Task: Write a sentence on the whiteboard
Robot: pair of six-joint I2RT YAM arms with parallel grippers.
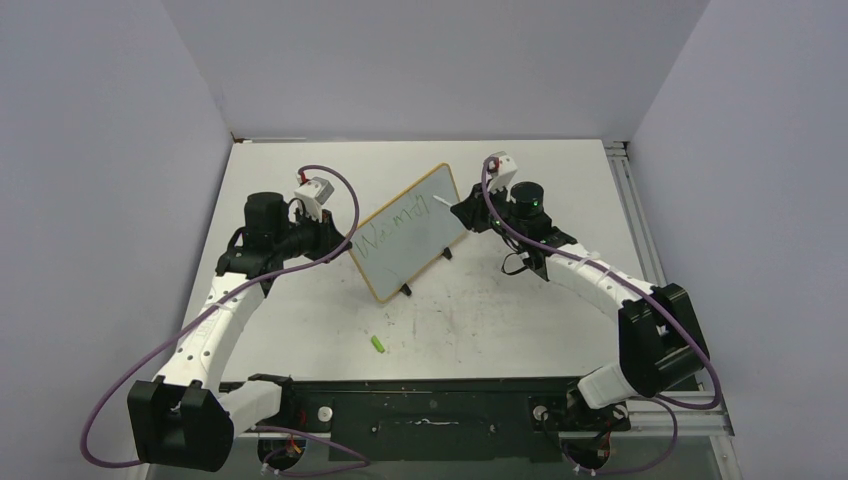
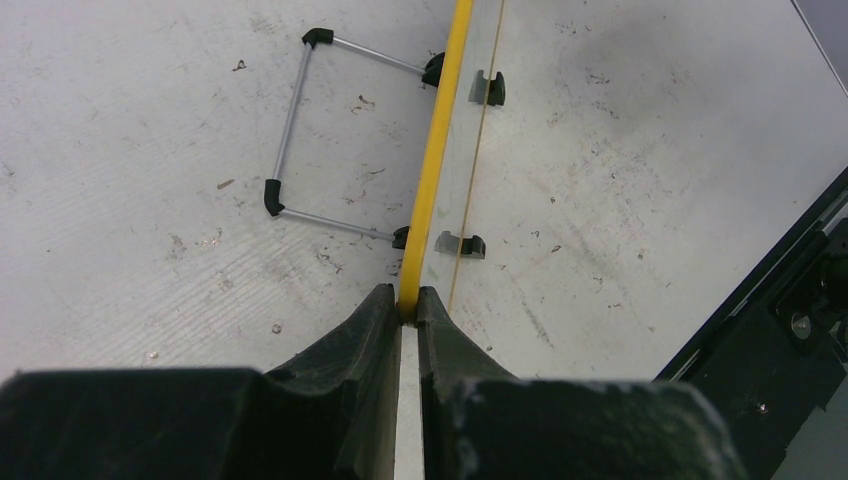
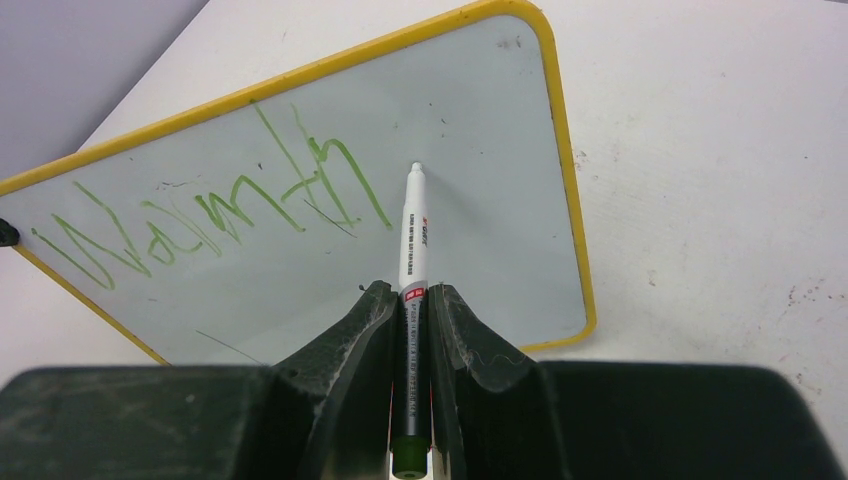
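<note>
- Jaws of our left gripper (image 2: 408, 305) are pressed together on the yellow frame of the whiteboard (image 1: 405, 243). They pinch it between the two black fingers (image 2: 360, 340), and in the top view we find this grip at the board's left end.
- We see the whiteboard standing near the middle of the table (image 1: 300, 310), propped on its wire stand (image 2: 290, 140). It is turned at an angle, with its left end nearer the arm bases and its right end farther back.
- From the left wrist we look along the frame edge-on. Two small black feet (image 2: 488, 88) sit on the table on one side of it, and the wire stand spreads out on the other.
- Our right gripper (image 3: 412, 295) is closed around a marker (image 3: 413, 235). The dark lower barrel is clamped between the fingers, and the white upper part sticks out toward the board.
- We see the marker's tip over the white surface, just right of the last green stroke. We cannot tell whether it touches the board.
- We see the sentence (image 3: 215, 215) as one line of green handwriting, running from the board's left edge to past its middle.
- A small green piece (image 1: 378, 344) lies on the table between the board and the arm bases, well apart from the board.
- We note that the table is white and scuffed with dark specks.
</note>
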